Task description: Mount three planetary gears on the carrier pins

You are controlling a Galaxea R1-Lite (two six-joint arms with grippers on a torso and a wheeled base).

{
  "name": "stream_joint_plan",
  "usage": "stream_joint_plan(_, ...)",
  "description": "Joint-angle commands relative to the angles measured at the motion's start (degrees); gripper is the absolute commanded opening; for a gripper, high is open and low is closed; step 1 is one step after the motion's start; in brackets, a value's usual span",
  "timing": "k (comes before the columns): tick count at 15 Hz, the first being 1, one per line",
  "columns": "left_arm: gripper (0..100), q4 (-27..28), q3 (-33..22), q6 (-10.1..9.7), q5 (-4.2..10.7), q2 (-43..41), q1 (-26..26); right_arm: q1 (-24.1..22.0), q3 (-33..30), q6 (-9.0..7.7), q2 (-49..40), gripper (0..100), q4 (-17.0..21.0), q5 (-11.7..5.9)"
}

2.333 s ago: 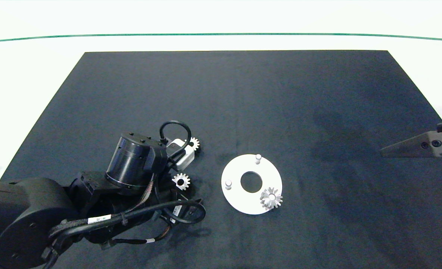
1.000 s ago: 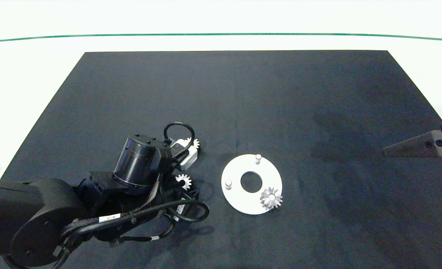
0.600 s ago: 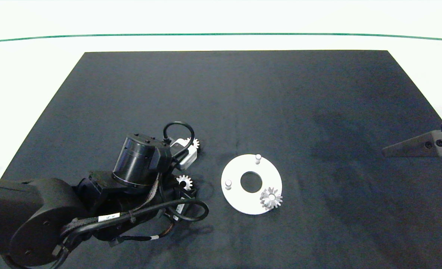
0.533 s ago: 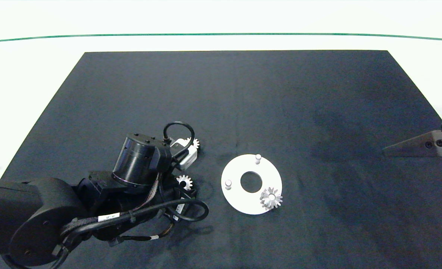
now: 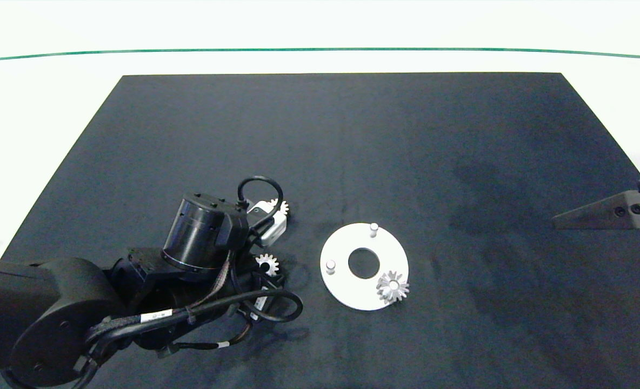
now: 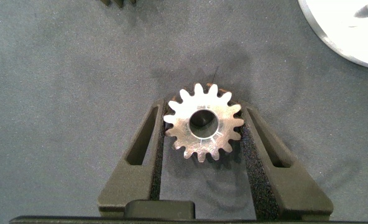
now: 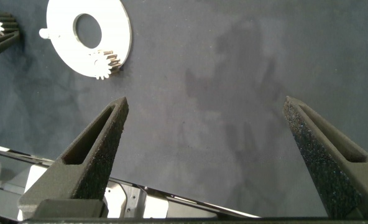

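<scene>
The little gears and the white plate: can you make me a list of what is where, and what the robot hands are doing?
gear on plate: one planetary gear sits on a pin of the white disc
empty pins: two carrier pins
gear being picked: second gear flat on the black mat, between the left gripper fingers
third gear: partly hidden by the left arm
right gripper: open, at the mat's right side, holding nothing

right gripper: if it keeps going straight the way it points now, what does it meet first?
Probably the black mat: the right gripper, open at the mat's right edge, points mostly down at bare mat. The disc seems off that line; depth unclear.
</scene>
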Motion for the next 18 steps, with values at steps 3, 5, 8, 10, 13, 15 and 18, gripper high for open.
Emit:
stream_joint_plan(3, 22, 0.88, -0.37, 0.13, 0.1, -2.57, -0.23, -1.52, 0.03, -0.04, -0.45, 100, 0.3, 0.63)
stream_joint_plan(5, 22, 4.48, -1.42, 0.13, 0.1, -4.68, -0.93, -2.23, 0.03, -0.04, -0.8, 100, 0.3, 0.63)
stream_joint_plan(8, 22, 8.17, -3.62, -0.39, 0.19, -6.79, -3.48, -3.63, 0.82, -1.44, -3.0, 100, 0.3, 0.63)
stream_joint_plan(10, 22, 8.53, -3.8, -0.66, 0.54, -7.32, -5.5, -4.07, 1.52, -1.36, -5.02, 100, 0.3, 0.63)
stream_joint_plan(13, 22, 8.44, -3.97, -1.45, 0.63, -7.41, -7.44, -6.18, 2.14, -1.36, -6.69, 100, 0.3, 0.63)
stream_joint_plan(15, 22, 8.44, -4.5, -1.89, 0.63, -7.41, -9.28, -7.41, 3.45, -1.27, -7.57, 100, 0.3, 0.63)
stream_joint_plan(18, 22, 8.35, -4.68, -1.89, 0.54, -6.79, -11.39, -8.11, 4.42, -1.09, -8.53, 100, 0.3, 0.81)
